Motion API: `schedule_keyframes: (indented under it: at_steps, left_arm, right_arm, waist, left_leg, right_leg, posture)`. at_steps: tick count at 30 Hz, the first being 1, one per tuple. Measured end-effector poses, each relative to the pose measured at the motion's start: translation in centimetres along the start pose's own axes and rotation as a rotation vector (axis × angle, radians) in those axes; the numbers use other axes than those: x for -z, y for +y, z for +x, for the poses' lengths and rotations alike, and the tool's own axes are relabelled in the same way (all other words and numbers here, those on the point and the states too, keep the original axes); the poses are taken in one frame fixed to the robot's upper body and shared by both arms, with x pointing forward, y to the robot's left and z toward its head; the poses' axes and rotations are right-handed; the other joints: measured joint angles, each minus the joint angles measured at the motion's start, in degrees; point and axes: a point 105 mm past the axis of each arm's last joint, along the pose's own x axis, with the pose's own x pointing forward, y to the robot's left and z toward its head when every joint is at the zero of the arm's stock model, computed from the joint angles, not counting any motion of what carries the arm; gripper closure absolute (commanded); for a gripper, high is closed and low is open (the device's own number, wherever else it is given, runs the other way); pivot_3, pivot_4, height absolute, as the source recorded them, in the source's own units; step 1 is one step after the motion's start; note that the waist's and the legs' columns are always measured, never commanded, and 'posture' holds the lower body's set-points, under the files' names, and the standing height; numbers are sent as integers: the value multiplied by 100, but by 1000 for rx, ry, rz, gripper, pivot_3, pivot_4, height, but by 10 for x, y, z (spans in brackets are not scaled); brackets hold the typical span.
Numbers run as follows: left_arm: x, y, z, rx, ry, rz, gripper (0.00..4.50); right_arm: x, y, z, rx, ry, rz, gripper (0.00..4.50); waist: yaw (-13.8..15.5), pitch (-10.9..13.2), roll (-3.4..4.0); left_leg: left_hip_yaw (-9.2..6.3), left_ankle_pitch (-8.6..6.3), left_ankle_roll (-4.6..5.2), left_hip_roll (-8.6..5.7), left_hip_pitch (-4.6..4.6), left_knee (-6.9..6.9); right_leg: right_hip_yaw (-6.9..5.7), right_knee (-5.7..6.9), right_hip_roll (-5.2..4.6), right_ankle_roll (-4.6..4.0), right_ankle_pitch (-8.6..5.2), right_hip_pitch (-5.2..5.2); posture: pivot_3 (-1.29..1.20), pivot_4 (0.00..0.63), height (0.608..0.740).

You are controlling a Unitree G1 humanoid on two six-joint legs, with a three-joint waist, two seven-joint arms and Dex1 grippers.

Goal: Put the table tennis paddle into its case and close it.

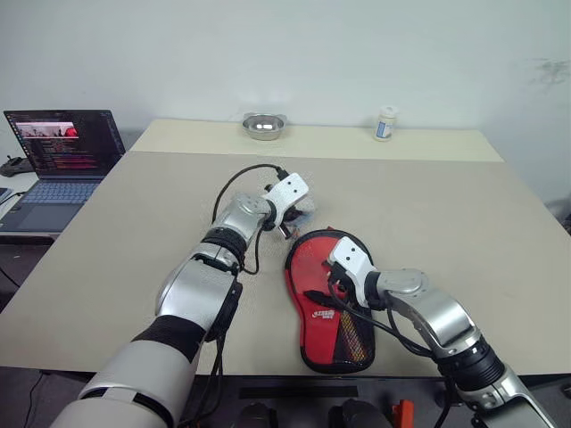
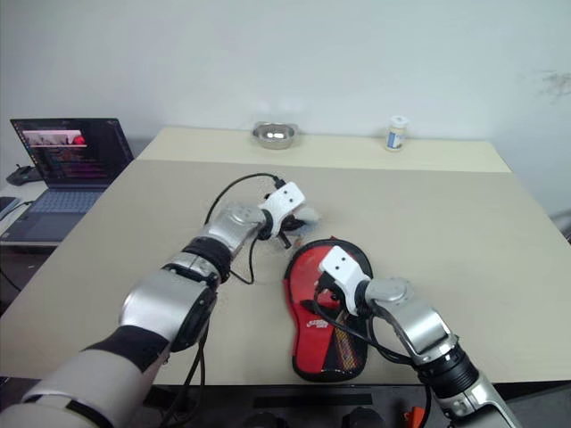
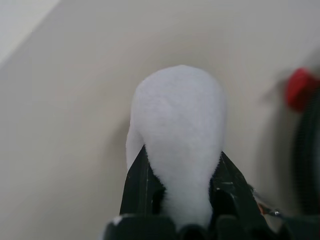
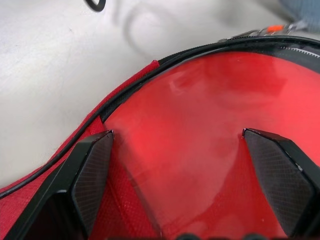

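Closing step: paddle [image 4: 200,130] lay in case [image 1: 332,308]; right claw [image 4: 180,180] spread above; left claw [image 3: 182,187] pinched a soft white thing; zipping needed next.

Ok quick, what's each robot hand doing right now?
Left tool: closed on something soft and white; what it is cannot be told.
Right tool: open, holding nothing, over the red fabric case.

- A lab or office workroom is suggested.
- A large beige table [image 1: 464,223] is set against a bare white wall [image 1: 357,53].
- An open laptop [image 1: 62,156] is placed beside it.
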Motion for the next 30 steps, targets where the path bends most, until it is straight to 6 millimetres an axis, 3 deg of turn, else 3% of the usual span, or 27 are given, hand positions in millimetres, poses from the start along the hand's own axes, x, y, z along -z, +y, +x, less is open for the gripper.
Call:
schedule_keyframes:
  at_steps: [5, 11, 20, 30]
  left_arm:
    - [-13, 3, 5, -104, -9, 80, 4193]
    - [-49, -8, 15, -146, -79, 154, 4193]
    - [-133, -87, 30, 3, -301, 258, 4194]
    - [-147, -116, 28, 139, -368, 343, 4195]
  right_arm:
    - [2, 1, -5, 2, 17, -2, 0]
    - [6, 8, -10, -9, 27, 2, 0]
    - [8, 16, -14, -17, 32, 6, 0]
    - [9, 19, -13, -7, 36, 16, 0]
  waist:
    - [34, -1, -1]
    - [45, -2, -1]
    - [49, -9, 7]
    - [36, -29, 36]
  left_leg:
    - [-1, 0, 0, -3, -2, 0]
    - [-1, 0, 0, -8, -2, 1]
    - [-8, -2, 3, -43, -5, -1]
    - [-25, -2, 4, -44, -4, -3]
  right_leg:
    - [-2, -1, -3, 0, 0, 0]
    - [-2, -2, -4, 3, 0, 1]
    - [1, -8, -15, 28, -13, 3]
    - [-2, -6, -15, 30, -14, 5]
  posture:
    - [0, 150, 740]
    - [0, 150, 740]
    - [0, 150, 740]
    - [0, 150, 740]
